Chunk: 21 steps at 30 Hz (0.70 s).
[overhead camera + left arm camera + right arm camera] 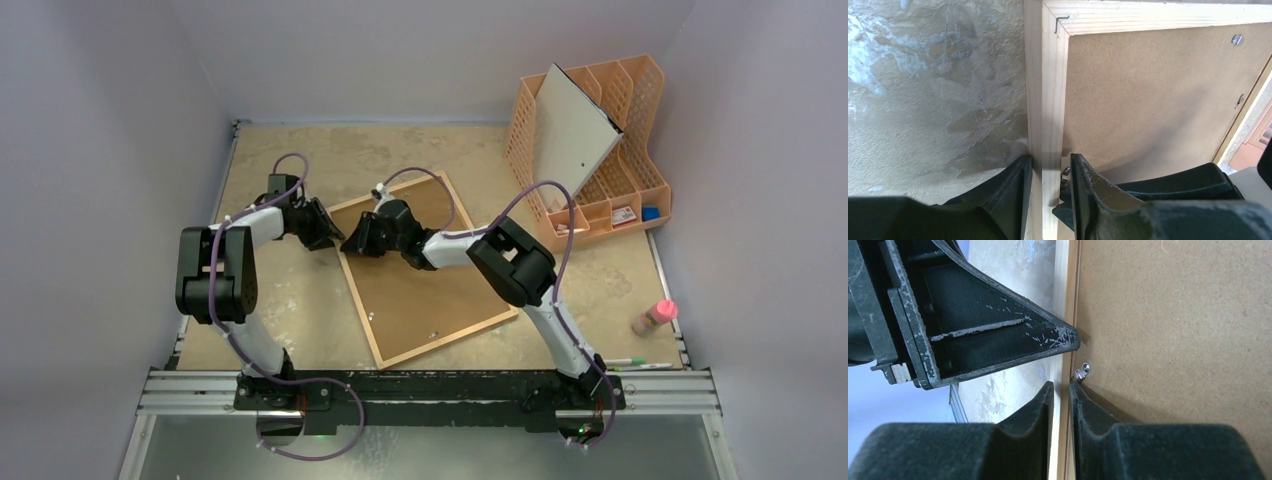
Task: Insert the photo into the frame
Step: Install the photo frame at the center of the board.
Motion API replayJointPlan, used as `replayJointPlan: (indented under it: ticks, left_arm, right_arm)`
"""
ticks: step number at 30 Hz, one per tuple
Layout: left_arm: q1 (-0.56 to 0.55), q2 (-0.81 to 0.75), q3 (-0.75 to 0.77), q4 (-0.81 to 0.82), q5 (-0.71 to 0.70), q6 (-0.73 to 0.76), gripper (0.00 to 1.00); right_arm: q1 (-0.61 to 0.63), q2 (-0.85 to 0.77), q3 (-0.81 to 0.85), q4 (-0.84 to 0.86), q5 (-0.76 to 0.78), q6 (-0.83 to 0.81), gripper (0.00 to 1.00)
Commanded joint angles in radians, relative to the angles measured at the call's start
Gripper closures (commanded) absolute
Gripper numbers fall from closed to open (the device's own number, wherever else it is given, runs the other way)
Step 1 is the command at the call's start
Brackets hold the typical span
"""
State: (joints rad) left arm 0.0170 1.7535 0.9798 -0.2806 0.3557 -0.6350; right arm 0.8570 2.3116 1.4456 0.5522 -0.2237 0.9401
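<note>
Frame (1048, 90) face-down, brown backing panel (1158, 100) uppermost.

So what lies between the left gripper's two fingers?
A wood rail of the frame; the left fingers straddle it, in the left wrist view.

organizer (640, 150) rear R of frame (450, 339)
</note>
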Motion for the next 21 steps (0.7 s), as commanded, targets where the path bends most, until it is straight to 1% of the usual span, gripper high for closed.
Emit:
replayJointPlan:
  ticks: [1, 5, 9, 12, 15, 18, 21]
  left_arm:
    - [-0.004, 0.011, 0.023, -0.022, 0.01, 0.006, 0.67]
    - [-0.002, 0.009, 0.024, -0.02, 0.004, 0.009, 0.71]
    - [0.007, 0.003, 0.042, -0.015, -0.011, 0.023, 0.63]
    - [0.013, 0.011, 0.071, -0.01, -0.013, 0.039, 0.6]
    - [0.017, 0.028, 0.099, -0.001, -0.032, 0.058, 0.6]
    - [0.017, 0.051, 0.116, -0.003, -0.062, 0.077, 0.62]
    - [0.018, 0.07, 0.118, -0.016, -0.077, 0.091, 0.68]
  right_arm:
    - [-0.003, 0.046, 0.02, -0.063, 0.051, -0.04, 0.79]
    - [-0.003, 0.049, 0.02, -0.075, 0.062, -0.04, 0.8]
    - [-0.004, 0.005, -0.013, -0.064, 0.081, -0.041, 0.79]
    - [-0.008, -0.036, -0.04, -0.061, 0.095, -0.041, 0.75]
    - [-0.01, -0.056, -0.053, -0.065, 0.102, -0.032, 0.69]
    - [-0.012, -0.049, -0.041, -0.086, 0.105, -0.018, 0.68]
    - [-0.012, -0.022, -0.017, -0.094, 0.085, -0.017, 0.68]
